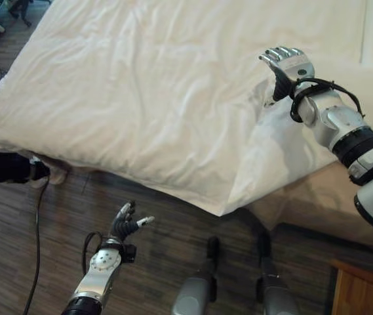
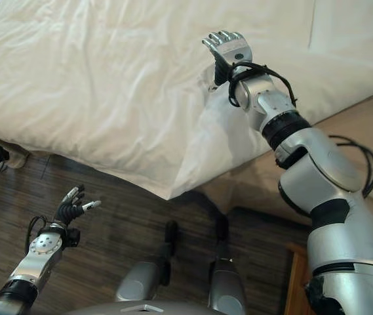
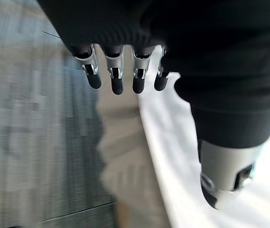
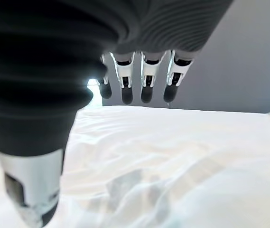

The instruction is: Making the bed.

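Right hand (image 1: 290,64) is raised over the white duvet (image 1: 153,92) with its fingers (image 4: 146,83) loosely extended, gripping nothing; the cloth lies beneath it, bunched into a ridge just under the wrist. That duvet covers the bed, its near corner hanging over the beige mattress edge (image 1: 317,197). Left hand (image 1: 126,223) hangs low above the dark wood floor (image 1: 48,230), fingers relaxed and empty, well apart from the duvet's near edge.
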Robot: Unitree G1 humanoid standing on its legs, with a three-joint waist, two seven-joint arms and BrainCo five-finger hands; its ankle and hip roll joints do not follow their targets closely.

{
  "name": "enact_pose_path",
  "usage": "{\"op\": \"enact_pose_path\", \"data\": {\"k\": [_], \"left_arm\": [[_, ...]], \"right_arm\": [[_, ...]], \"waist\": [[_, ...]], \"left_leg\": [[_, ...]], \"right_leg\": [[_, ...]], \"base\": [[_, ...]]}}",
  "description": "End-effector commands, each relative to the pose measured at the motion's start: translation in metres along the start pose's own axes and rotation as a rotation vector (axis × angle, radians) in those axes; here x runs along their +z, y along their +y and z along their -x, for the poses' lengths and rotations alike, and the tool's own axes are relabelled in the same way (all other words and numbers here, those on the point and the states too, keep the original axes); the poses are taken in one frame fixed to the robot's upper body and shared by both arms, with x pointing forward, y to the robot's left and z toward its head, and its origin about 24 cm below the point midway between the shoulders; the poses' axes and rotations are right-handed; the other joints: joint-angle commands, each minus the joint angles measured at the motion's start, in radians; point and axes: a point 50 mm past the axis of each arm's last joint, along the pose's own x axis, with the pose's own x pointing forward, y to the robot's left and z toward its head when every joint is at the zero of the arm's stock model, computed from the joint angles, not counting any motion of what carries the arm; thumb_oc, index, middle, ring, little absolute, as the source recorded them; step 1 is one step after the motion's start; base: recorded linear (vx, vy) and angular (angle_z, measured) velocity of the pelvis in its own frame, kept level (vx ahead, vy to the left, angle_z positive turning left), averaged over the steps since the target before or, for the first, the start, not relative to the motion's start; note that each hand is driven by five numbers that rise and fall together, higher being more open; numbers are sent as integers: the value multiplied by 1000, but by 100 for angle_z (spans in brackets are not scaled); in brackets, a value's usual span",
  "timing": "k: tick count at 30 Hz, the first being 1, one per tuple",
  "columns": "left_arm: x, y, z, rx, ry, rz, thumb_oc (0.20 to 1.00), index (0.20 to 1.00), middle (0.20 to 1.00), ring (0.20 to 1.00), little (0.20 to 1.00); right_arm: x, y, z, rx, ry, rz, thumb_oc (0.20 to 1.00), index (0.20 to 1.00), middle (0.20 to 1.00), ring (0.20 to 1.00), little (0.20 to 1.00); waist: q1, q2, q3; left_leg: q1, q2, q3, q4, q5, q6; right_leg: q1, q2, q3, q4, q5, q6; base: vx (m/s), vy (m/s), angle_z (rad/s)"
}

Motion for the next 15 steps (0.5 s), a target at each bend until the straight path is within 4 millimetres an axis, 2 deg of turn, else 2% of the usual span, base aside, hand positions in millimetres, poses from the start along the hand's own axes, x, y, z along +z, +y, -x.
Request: {"op": "enact_pose_path", "data": {"k": [1, 2, 3, 4, 5, 6, 7, 8, 10, 13, 15], "left_arm": [[30, 7, -13, -21, -110, -6, 1000, 1000, 1000, 1000, 1000], [30, -2, -13, -62, -115, -26, 1000, 1000, 1000, 1000, 1000], [30, -2, -13, -62, -114, -27, 1000, 1000, 1000, 1000, 1000], [28, -8, -12, -97, -113, -30, 1000, 1000, 1000, 1000, 1000], [28, -8, -11, -97, -112, -31, 1000, 1000, 1000, 1000, 1000], [27, -11, -10, -114, -112, -36, 1000, 1000, 1000, 1000, 1000], [20, -14, -8, -136, -90, -46, 1000, 1000, 1000, 1000, 1000], [17, -14, -7, -137, -77, -47, 1000, 1000, 1000, 1000, 1000], [11, -14, -6, -135, -48, -47, 1000, 1000, 1000, 1000, 1000], [3, -16, -5, -137, -15, -55, 1000, 1000, 1000, 1000, 1000], [-3, -15, -4, -131, 12, -74, 1000, 1000, 1000, 1000, 1000]], "right_arm": [[-22, -7, -2, 0, 77, 72, 1000, 1000, 1000, 1000, 1000], [-29, 19, 8, 66, 131, 25, 1000, 1000, 1000, 1000, 1000], [-29, 20, 8, 67, 131, 24, 1000, 1000, 1000, 1000, 1000], [-38, 51, 23, 158, 205, -14, 1000, 1000, 1000, 1000, 1000], [-37, 52, 23, 159, 205, -15, 755, 755, 755, 755, 755], [-39, 67, 31, 208, 230, -28, 551, 551, 551, 551, 551], [-42, 93, 47, 298, 271, -34, 200, 200, 200, 200, 200], [-48, 99, 53, 322, 291, -37, 200, 200, 200, 200, 200], [-58, 99, 58, 317, 325, -60, 200, 200, 200, 200, 200], [-57, 100, 61, 299, 321, -97, 200, 200, 200, 200, 200], [-49, 97, 59, 258, 283, -143, 200, 200, 200, 200, 200]], "waist": [[-13, -29, -1], [-20, -21, -9], [-19, -21, -11], [-30, -13, -17], [-29, -14, -18], [-33, -9, -21], [-45, -1, -30], [-53, -1, -36], [-72, 0, -44], [-91, -5, -48], [-113, -21, -55]], "left_leg": [[-55, -7, 12, 6, 4, -23], [-61, -8, 17, 6, 7, -24], [-61, -8, 18, 6, 7, -24], [-51, -11, 23, 6, 5, -20], [-50, -11, 23, 6, 5, -20], [-41, -15, 23, 6, 2, -18], [-21, -24, 25, 6, -7, -11], [-8, -29, 28, 6, -14, -8], [16, -36, 34, 6, -25, 0], [47, -41, 43, 6, -38, 9], [88, -43, 53, 6, -53, 20]], "right_leg": [[-5, -41, 39, 12, -78, 42], [-13, -39, 47, 12, -77, 42], [-13, -39, 47, 12, -77, 42], [-4, -40, 49, 12, -80, 41], [-3, -40, 49, 12, -80, 41], [6, -41, 50, 12, -84, 41], [23, -47, 52, 12, -88, 41], [34, -51, 53, 12, -91, 42], [51, -60, 58, 12, -96, 46], [72, -65, 65, 12, -96, 49], [104, -66, 71, 12, -100, 50]], "base": [[-54, 40, -8], [-33, 17, 3], [0, 0, 0], [-4, 14, -5], [-4, 29, -7], [22, 55, -4], [24, 82, -4], [39, 98, -2], [29, 102, 2], [9, 65, 0], [49, 88, -3]]}}
